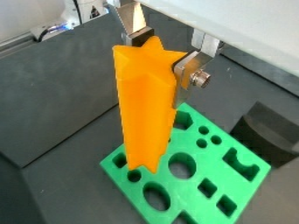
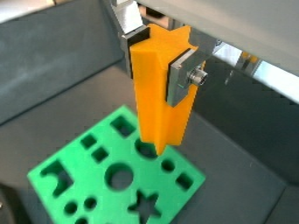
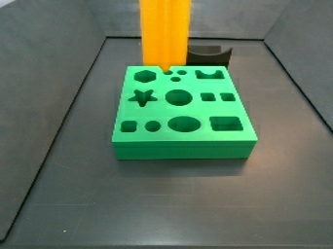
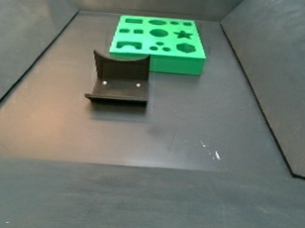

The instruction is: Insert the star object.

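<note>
My gripper [image 1: 163, 57] is shut on the star object [image 1: 146, 105], a tall bright orange prism with ridged sides. The flat silver fingers clamp its upper end, as both wrist views show [image 2: 159, 54]. The prism [image 2: 158, 105] hangs upright over the green block [image 2: 152, 175]. In a side view the star object [image 3: 166, 34] has its lower end just above the far left part of the green block [image 3: 182, 148], behind the star-shaped hole [image 3: 143, 97]; the gripper is above that frame. In a side view showing the green block [image 4: 160, 62], prism and gripper are out of view.
The dark fixture [image 4: 118, 82] stands on the floor apart from the block and shows behind the block's far right corner [image 3: 208, 53]. Grey walls enclose the dark floor [image 4: 180, 138]. The block has several other shaped holes.
</note>
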Motion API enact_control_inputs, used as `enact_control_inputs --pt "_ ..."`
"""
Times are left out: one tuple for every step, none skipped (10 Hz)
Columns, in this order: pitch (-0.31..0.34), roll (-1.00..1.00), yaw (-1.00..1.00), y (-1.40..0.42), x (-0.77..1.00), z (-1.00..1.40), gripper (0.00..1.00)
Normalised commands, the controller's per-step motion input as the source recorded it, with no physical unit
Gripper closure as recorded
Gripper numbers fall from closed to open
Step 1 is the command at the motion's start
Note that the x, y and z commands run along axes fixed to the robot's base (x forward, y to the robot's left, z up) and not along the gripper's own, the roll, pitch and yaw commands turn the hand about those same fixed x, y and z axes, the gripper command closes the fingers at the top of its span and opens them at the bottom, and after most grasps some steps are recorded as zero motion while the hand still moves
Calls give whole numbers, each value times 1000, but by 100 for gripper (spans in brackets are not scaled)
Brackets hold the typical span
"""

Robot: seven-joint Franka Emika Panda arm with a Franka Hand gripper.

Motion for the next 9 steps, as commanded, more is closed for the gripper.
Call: enact_control_inputs --pt "0 30 0 526 0 -789 100" --pt "0 0 -3 377 0 -489 100" --pt "0 -69 0 231 0 -194 100" --pt "0 -30 0 183 0 -206 100" --pt "3 10 0 237 0 -389 100" --pt "0 99 0 180 -69 -426 100" --pt "0 137 0 146 -160 -391 100" --pt "0 169 0 120 -191 -420 100" --pt "0 163 0 129 -197 -457 100"
